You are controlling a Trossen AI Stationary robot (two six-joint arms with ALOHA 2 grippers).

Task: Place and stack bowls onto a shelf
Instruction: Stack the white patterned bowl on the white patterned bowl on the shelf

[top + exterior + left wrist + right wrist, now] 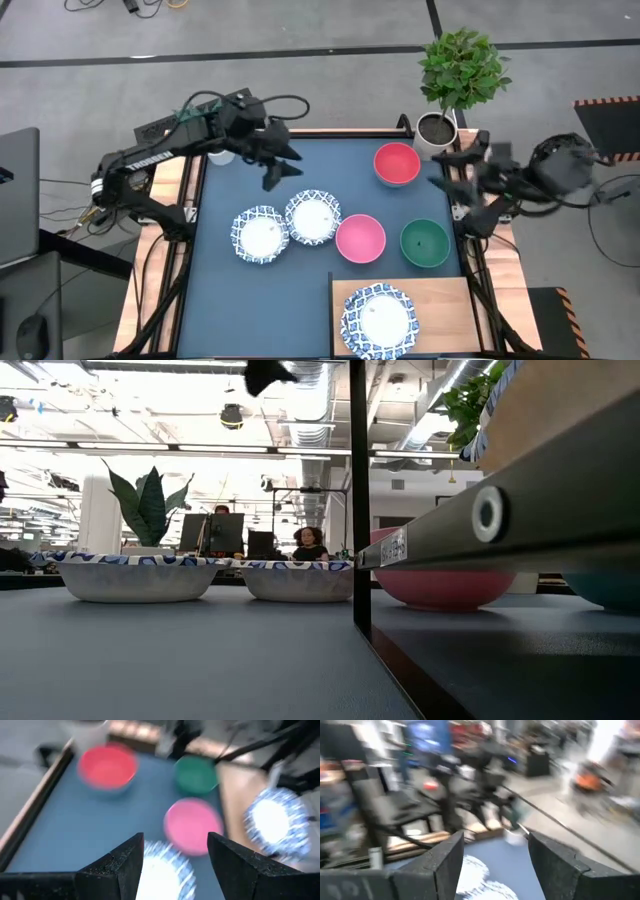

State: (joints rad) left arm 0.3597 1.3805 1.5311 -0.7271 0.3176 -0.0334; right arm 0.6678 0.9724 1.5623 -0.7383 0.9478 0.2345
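Two white bowls with blue patterned rims (pixel 260 235) (pixel 313 217) sit side by side on the blue tabletop; the pink bowl (pixel 360 239), green bowl (pixel 425 243) and red bowl (pixel 397 164) rest nearby. Another blue-rimmed bowl (pixel 378 321) stands on the wooden shelf (pixel 440 300). My left gripper (pixel 280 165) hangs open above the table's far left part, its fingers (pixel 131 865) over bare tabletop. My right gripper (pixel 462 195) is open in the air at the table's right edge.
A potted plant (pixel 455 80) in a white pot stands at the far right corner, close behind the right arm. A small white pot (pixel 222 156) sits at the far left edge under the left arm. A laptop (pixel 15 195) lies off the left side.
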